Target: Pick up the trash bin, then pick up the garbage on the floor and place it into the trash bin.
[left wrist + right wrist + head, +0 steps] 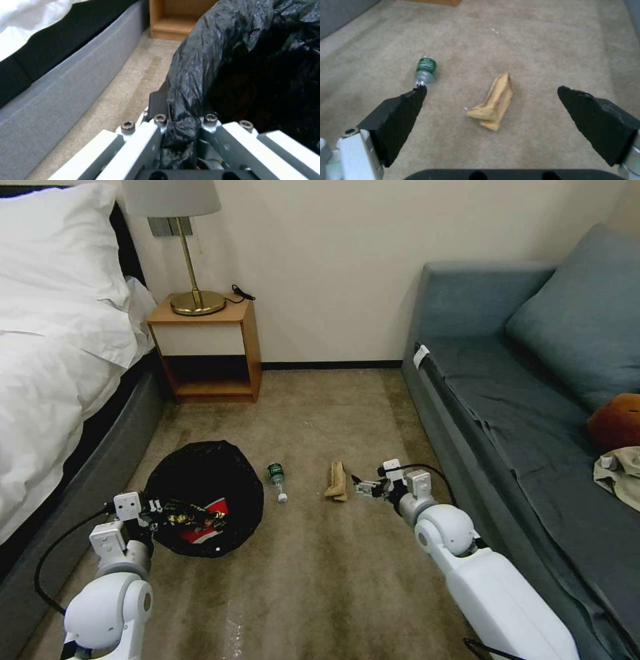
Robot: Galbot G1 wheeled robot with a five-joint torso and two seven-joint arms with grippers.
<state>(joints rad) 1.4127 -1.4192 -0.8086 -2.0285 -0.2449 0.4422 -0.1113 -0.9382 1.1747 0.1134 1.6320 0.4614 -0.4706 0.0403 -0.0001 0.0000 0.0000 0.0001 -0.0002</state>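
- A bedroom floor of tan carpet (pixel 320 553) between a white-sheeted bed (pixel 60 333) on the left and a grey-blue fabric sofa (pixel 527 380) on the right; a wooden nightstand (pixel 207 347) stands against the far wall
- The small round bin lined with a crinkly black plastic bag (pixel 203 493) sits at the left; the left gripper (pixel 155 511) is clamped tight on its near rim, bag film bunched between the jaws in the left wrist view
- Inside the bin lie a gold-and-dark snack wrapper (pixel 183 515) and a red-and-white wrapper (pixel 207 523)
- On the carpet, a clear plastic bottle with a green label (pixel 277 481) lies just right of the bin; a crumpled tan paper (pixel 337 481) lies further right, apart from it
- The right gripper (pixel 363 489) hangs just beside the paper, jaws spread wide, nothing held; its wrist view frames the paper between the black pads (pixel 403 117)
- Risks, as a judgement: the flat paper may slide on the pile if the pads close too high; the left grip may be pinching bag film only, so the liner could pull loose
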